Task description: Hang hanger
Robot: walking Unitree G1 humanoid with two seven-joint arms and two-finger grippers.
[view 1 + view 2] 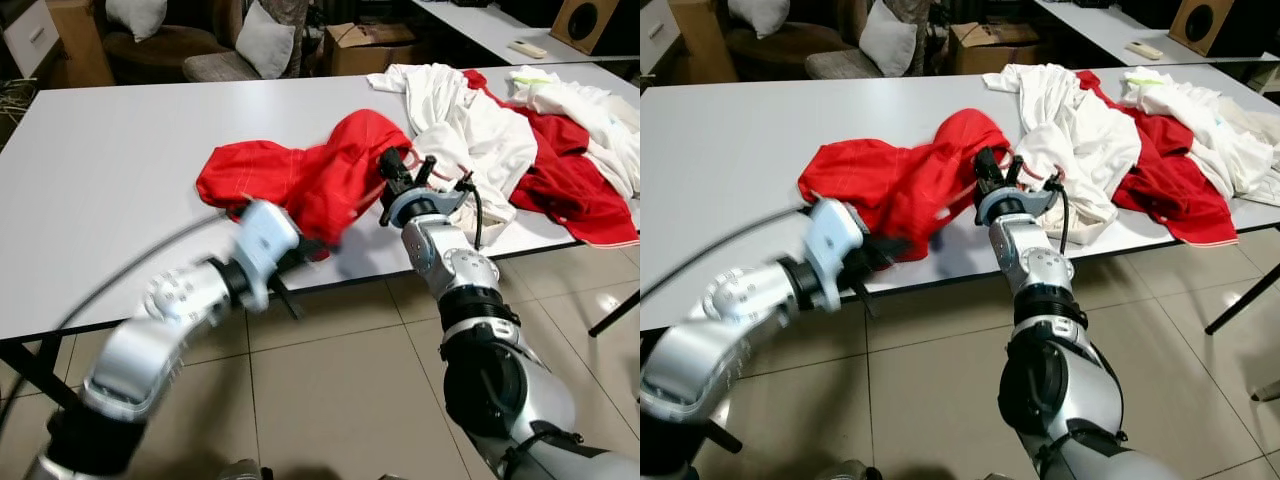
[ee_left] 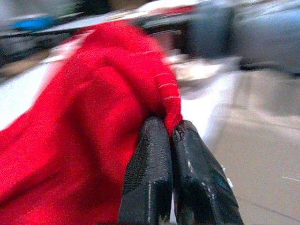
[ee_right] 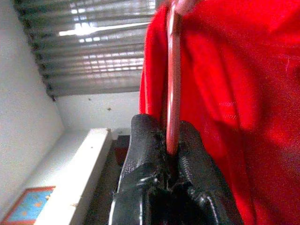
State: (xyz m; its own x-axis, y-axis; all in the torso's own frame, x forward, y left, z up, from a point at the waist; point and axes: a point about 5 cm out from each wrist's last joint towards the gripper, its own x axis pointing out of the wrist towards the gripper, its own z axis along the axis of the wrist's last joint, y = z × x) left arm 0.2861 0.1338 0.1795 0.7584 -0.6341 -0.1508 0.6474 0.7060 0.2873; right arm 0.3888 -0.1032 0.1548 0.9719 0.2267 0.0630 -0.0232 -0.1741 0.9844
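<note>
A red garment (image 1: 290, 175) lies crumpled near the front edge of the white table (image 1: 110, 150). My right gripper (image 1: 392, 168) reaches into its right side. In the right wrist view this gripper (image 3: 171, 140) is shut on a thin red hanger rod (image 3: 173, 70) that runs up along the red cloth. My left gripper (image 1: 305, 248), blurred by motion, is at the table's front edge under the garment. In the left wrist view it (image 2: 169, 129) is shut on a fold of the red fabric (image 2: 84, 122). Part of the hanger shows outside the cloth, to the right of my right gripper.
A heap of white and red clothes (image 1: 520, 130) covers the table's right end. Behind the table are a cardboard box (image 1: 365, 45), cushioned chairs (image 1: 265, 40) and a second table with a remote (image 1: 527, 48). Tiled floor (image 1: 330, 390) lies in front.
</note>
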